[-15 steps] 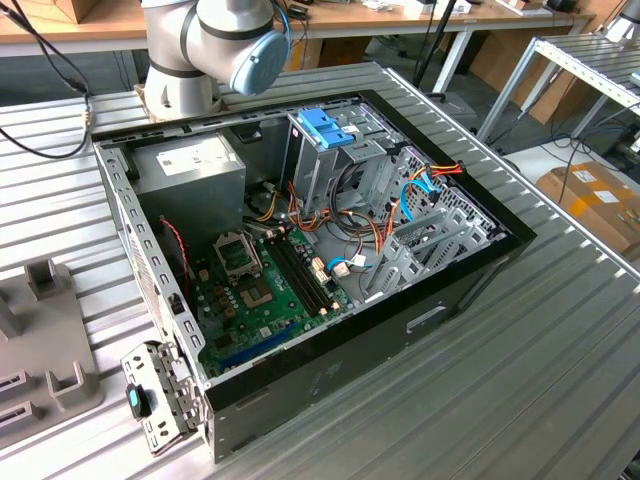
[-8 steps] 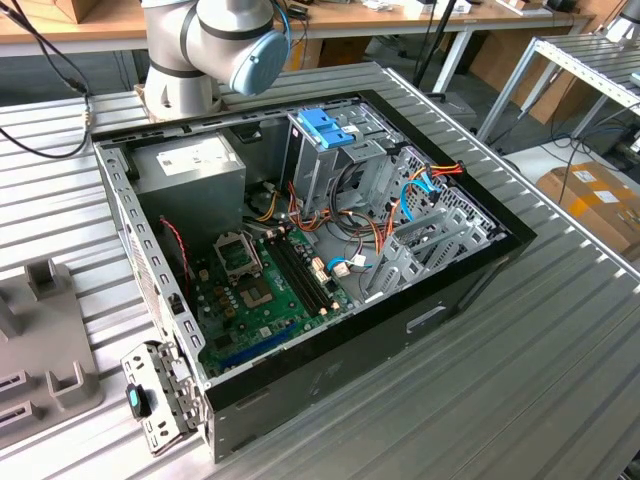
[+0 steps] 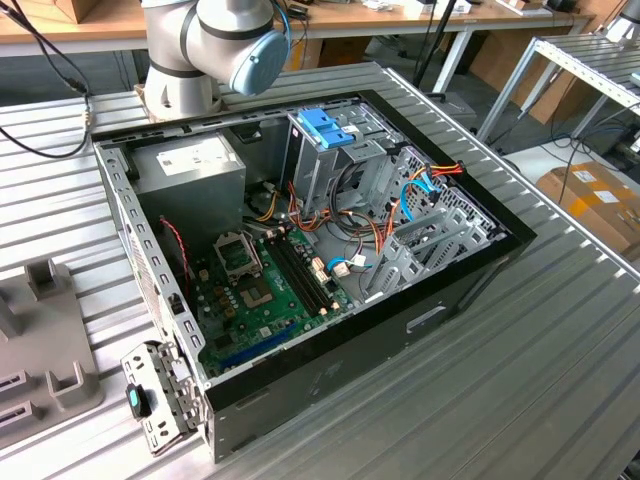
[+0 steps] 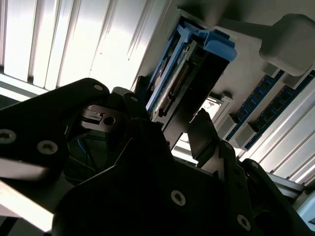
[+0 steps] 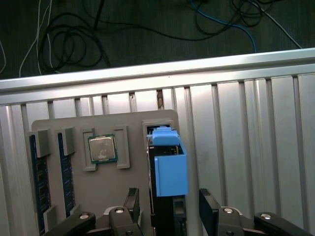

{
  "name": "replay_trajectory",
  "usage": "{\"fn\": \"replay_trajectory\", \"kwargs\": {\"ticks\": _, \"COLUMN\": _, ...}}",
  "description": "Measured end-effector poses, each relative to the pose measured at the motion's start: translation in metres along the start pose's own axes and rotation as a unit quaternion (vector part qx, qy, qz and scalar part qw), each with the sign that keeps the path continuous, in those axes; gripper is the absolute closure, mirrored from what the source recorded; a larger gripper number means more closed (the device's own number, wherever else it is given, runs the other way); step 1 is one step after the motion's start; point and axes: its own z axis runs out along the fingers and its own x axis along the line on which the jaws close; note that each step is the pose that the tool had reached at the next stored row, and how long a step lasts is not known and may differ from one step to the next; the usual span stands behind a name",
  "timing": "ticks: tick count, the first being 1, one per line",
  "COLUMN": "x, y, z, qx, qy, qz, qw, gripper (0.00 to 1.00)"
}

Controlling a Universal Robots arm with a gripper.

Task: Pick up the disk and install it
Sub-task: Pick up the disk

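**Disk (image 5: 171, 167) on edge in its holder, gripper astride it**

The jaws are released. In the first wrist view the gripper (image 5: 169, 194) hangs over the grey holder plate (image 5: 133, 123) with one of its fingers (image 5: 132, 200) on each side of the disk. A gap shows on both sides and nothing is grasped. The disk stands on edge in a slot of that plate, blue rail towards the camera, near a processor chip (image 5: 102, 148) and memory sticks (image 5: 39, 172).

The step in hand looks like the pick. Done well, it wants the fingers centred so both pads meet the flat faces together. They should sit deep enough to clamp the metal body rather than the plastic rail alone. They should also be square to the slot, so the disk cannot bind on its walls.

The second wrist view adds the disk's side: its connector row and the blue rail end. The exterior view supplies the wider layout. The open computer case (image 3: 400, 330) lies on the ribbed table (image 3: 540, 400), a blue bracket (image 3: 325, 128) in its drive cage. Part of the holder plate sits at the exterior view's left, apart from the case.
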Motion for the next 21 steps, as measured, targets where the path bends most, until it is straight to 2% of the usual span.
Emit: {"fn": "replay_trajectory", "kwargs": {"ticks": 21, "x": -0.0006, "y": -0.0008, "z": -0.0009, "qx": 0.0, "qy": 0.0, "qz": 0.0, "qw": 1.0, "gripper": 0.4}}
